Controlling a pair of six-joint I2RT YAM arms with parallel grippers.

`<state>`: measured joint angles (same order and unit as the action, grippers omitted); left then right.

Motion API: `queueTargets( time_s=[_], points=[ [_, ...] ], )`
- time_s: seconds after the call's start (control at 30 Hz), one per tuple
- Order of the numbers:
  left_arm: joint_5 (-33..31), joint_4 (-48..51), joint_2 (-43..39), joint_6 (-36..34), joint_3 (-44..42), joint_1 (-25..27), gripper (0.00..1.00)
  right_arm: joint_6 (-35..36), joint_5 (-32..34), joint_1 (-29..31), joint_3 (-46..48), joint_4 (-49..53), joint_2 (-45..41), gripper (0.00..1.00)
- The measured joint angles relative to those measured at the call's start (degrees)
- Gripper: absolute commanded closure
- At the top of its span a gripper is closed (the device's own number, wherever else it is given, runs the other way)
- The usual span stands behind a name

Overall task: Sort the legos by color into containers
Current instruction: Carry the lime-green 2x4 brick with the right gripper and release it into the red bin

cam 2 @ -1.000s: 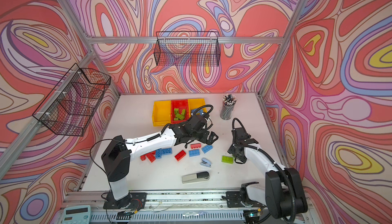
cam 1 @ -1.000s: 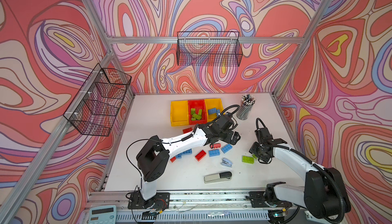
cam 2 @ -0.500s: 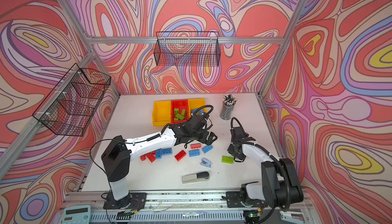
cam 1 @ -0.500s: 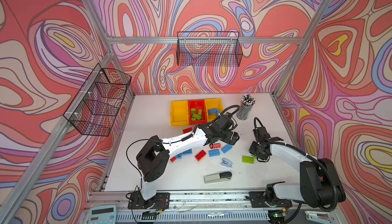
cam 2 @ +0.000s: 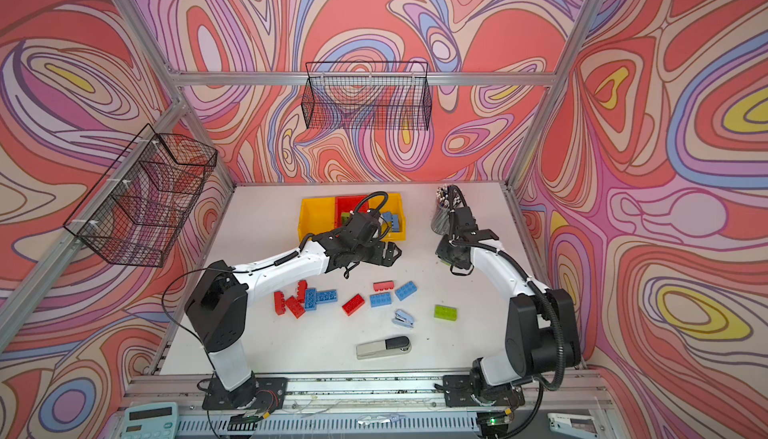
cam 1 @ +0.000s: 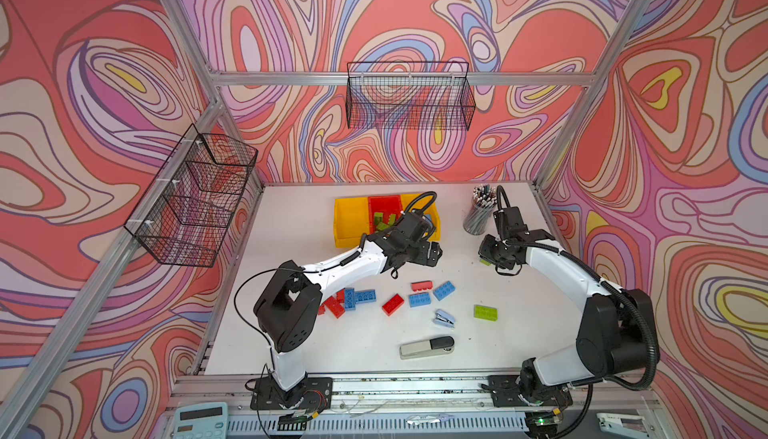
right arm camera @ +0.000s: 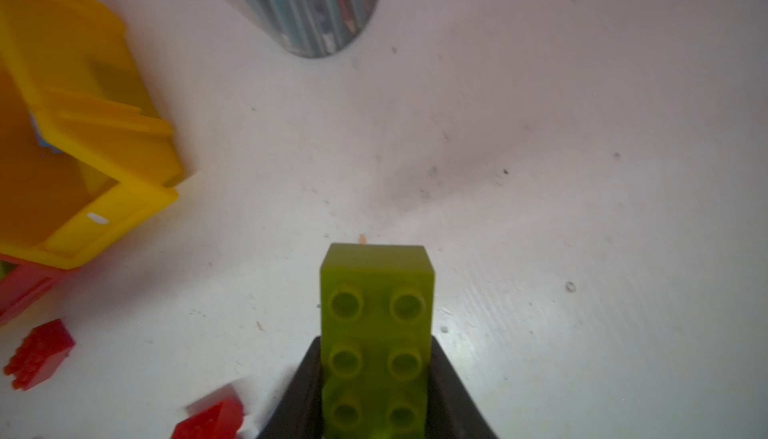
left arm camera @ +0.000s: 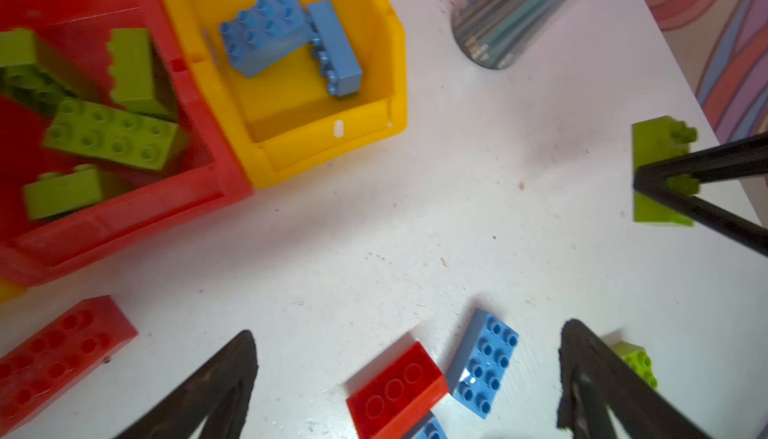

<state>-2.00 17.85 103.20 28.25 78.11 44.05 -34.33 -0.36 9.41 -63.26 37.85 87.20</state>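
The right end effector (right arm camera: 376, 343) is clamped on a green brick (right arm camera: 376, 287). Its two black fingers (right arm camera: 303, 387) press the brick's long sides, and the studs face the wrist camera. In both top views it sits over the right half of the tabletop (cam 1: 365, 354), in front of the pencil cup (cam 1: 478, 219) that stands near the back right corner. Only a sliver of the brick shows there, but the brick is clear of the tabletop.

The left end effector (left arm camera: 411, 331) is spread wide with nothing between its fingers. It is just in front of the bins (cam 1: 347, 225), which stand in a row near the middle of the back edge. The red bin (left arm camera: 124, 216) holds several green bricks (left arm camera: 110, 133). The yellow bin (left arm camera: 316, 154) on its right holds two blue bricks (left arm camera: 266, 30).

Loose bricks (cam 1: 392, 304), red and blue, lie scattered across the middle of the tabletop, some beside the left arm. A second green brick (cam 1: 485, 312) lies apart from them, toward the right edge. A small blue stapler (cam 1: 444, 318) lies just beside the scattered bricks, on the front side. A long grey stapler (cam 1: 427, 347) lies nearer the front edge.
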Motion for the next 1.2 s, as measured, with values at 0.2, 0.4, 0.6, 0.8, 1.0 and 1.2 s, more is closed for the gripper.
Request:
queueTargets(
  time_s=[0.2,0.4,0.6,0.8,1.0,1.2],
  points=[
    [-1.2,-0.3,-5.0,2.3,-5.3,-5.9,0.0,0.9,-4.6,7.7,-17.6,-0.1,11.4,0.72],
    [-2.1,-0.3,-9.5,3.5,-9.1,-10.2,0.0,1.0,-9.7,14.0,-35.2,-1.7,25.9,0.72],
    [-2.1,-0.1,-12.3,3.5,-12.3,-14.2,0.0,1.4,-12.9,17.8,-50.2,-2.3,38.7,0.71],
    [-2.1,0.3,-15.2,2.5,-15.0,-17.5,0.0,1.5,-13.6,20.0,-56.3,-2.6,45.2,0.7],
    [-1.9,0.4,-18.2,0.4,-16.8,-19.8,0.0,1.5,-13.4,20.1,-63.1,-2.6,51.5,0.66],
    [-1.2,0.4,-18.7,-0.5,-16.9,-21.2,0.0,0.9,-13.9,19.9,-67.7,-2.8,54.4,0.38]
  ],
)
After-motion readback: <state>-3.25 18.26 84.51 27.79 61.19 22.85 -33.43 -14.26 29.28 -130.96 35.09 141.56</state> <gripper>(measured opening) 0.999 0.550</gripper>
